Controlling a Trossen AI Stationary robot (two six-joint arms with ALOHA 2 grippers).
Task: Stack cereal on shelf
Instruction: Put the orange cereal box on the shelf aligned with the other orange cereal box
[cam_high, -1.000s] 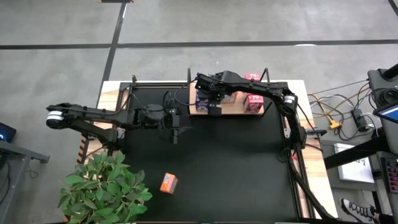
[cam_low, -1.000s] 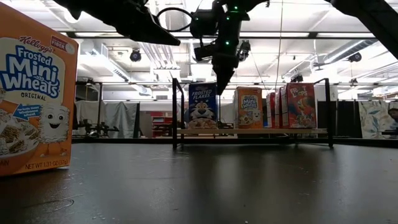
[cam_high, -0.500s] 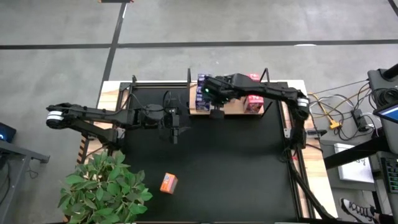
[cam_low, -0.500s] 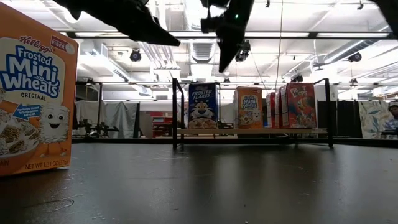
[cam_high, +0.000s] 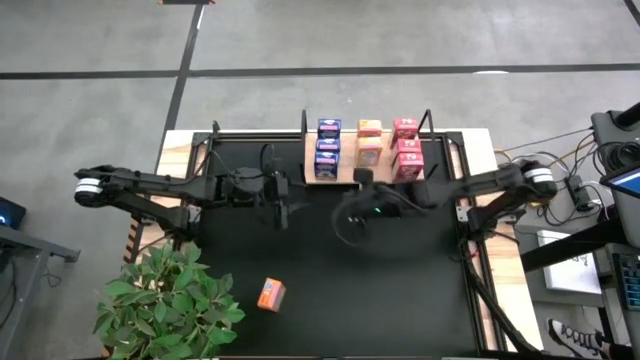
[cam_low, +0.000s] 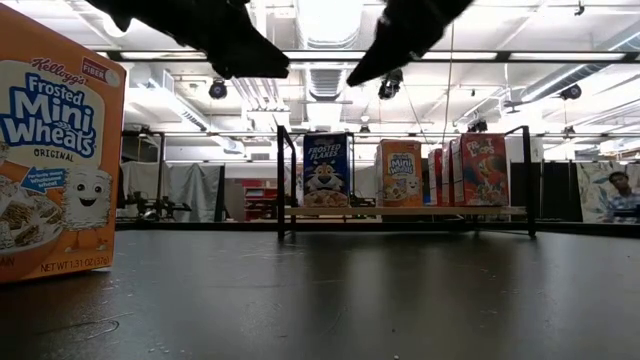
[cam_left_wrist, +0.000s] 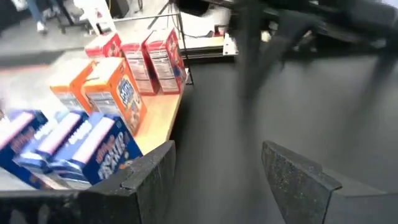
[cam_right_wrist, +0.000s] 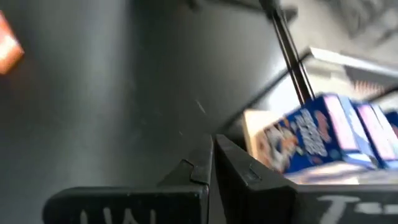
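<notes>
Pulled back off the shelf (cam_high: 345, 178), the right hand (cam_high: 352, 215) hangs pressed together over the mat; left hand (cam_high: 279, 212) spread.

You see printed cardboard on every cereal box (cam_high: 328, 128), glossy on the big orange one (cam_low: 58, 150) near the low camera. The shelf (cam_high: 345, 176) is light, smooth natural wood with thin black metal posts (cam_low: 281, 180). The counter's mat (cam_high: 400, 280) looks matt black, faintly scuffed. Your left claw (cam_left_wrist: 217, 180) has dark, grainy, matt fingers (cam_left_wrist: 297, 180); the right claw (cam_right_wrist: 212, 163) is the same matt black.
</notes>
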